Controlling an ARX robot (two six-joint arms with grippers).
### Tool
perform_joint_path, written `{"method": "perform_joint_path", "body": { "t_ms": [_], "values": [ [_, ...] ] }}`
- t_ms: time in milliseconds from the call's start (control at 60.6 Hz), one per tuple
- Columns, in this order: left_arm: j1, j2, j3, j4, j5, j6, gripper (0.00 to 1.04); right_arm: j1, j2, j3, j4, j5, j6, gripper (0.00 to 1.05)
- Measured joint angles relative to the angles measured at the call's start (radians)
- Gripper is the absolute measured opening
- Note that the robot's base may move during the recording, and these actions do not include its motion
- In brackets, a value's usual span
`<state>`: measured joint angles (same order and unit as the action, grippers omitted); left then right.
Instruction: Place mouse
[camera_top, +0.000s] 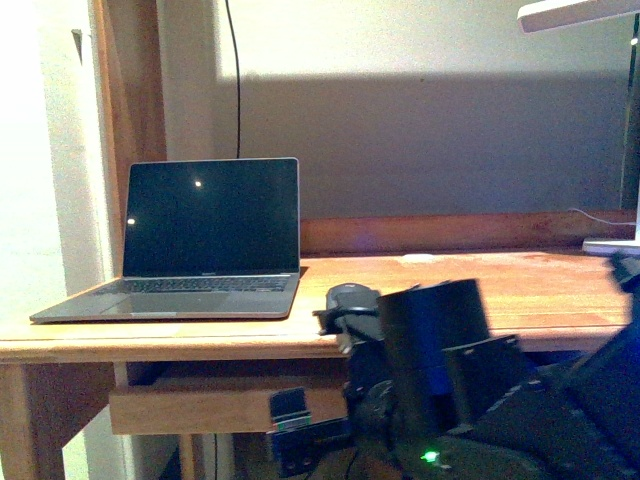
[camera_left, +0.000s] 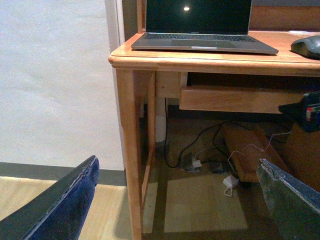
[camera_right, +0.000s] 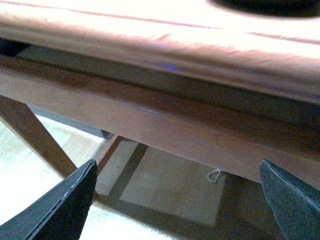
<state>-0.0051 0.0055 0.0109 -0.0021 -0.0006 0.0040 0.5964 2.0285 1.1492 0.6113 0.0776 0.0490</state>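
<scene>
Right claw (camera_right: 175, 200): two dark fingers (camera_right: 60, 210) spread wide apart, nothing between them. Wooden surface (camera_right: 150, 35): front edge seen from below, brightly lit. Dark rounded shape (camera_right: 265, 4) on top at the frame edge, unidentifiable. Wooden rail (camera_right: 165, 125) beneath; slanted leg (camera_right: 35, 135); pale floor (camera_right: 165, 185).

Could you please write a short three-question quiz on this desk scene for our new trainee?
1. True or false: the mouse rests on the desk.
2. The laptop is: A) closed, B) open with a dark screen, C) lying on the floor.
3. Fill in: the right gripper is ____ and holds nothing.

Key: 1 true; 2 B; 3 open.
</scene>
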Motion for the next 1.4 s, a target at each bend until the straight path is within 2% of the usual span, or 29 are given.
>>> {"method": "perform_joint_path", "body": {
  "t_ms": [115, 264, 511, 676, 775, 907, 923, 940, 1022, 1088, 1138, 1402],
  "values": [
    [0.0, 0.0, 0.0, 0.0, 0.0, 0.0, 0.97, -0.068, -0.157, -0.151, 0.036, -0.052, 0.001, 0.97],
    [0.0, 0.0, 0.0, 0.0, 0.0, 0.0, 0.97, -0.207, -0.407, -0.375, -0.005, -0.148, 0.005, 0.97],
    [0.0, 0.0, 0.0, 0.0, 0.0, 0.0, 0.97, -0.432, -0.925, -0.694, -0.161, -0.439, 0.047, 0.97],
    [0.0, 0.0, 0.0, 0.0, 0.0, 0.0, 0.97, -0.601, -1.296, -0.85, -0.35, -0.605, 0.076, 0.97],
    [0.0, 0.0, 0.0, 0.0, 0.0, 0.0, 0.97, -0.695, -1.513, -0.911, -0.518, -0.709, 0.089, 0.97],
    [0.0, 0.0, 0.0, 0.0, 0.0, 0.0, 0.97, -0.804, -1.755, -0.97, -0.721, -0.785, 0.094, 0.97],
    [0.0, 0.0, 0.0, 0.0, 0.0, 0.0, 0.97, -0.798, -1.788, -0.985, -0.725, -0.75, 0.089, 0.96],
    [0.0, 0.0, 0.0, 0.0, 0.0, 0.0, 0.97, -0.777, -1.823, -1.008, -0.705, -0.652, 0.071, 0.93],
    [0.0, 0.0, 0.0, 0.0, -0.001, 0.0, 0.97, -0.648, -1.938, -1.081, -0.634, -0.314, 0.012, 0.8],
    [0.0, 0.0, 0.0, 0.0, 0.001, 0.0, 0.97, -0.61, -1.969, -1.088, -0.621, -0.141, -0.015, 0.68],
    [0.0, 0.0, 0.0, 0.0, 0.001, 0.0, 0.97, -0.607, -1.976, -1.094, -0.619, -0.087, -0.021, 0.59],
    [0.0, 0.0, 0.0, 0.0, 0.0, 0.0, 0.97, -0.6, -2.019, -1.134, -0.615, -0.08, -0.042, 0.13]
  ]
}}
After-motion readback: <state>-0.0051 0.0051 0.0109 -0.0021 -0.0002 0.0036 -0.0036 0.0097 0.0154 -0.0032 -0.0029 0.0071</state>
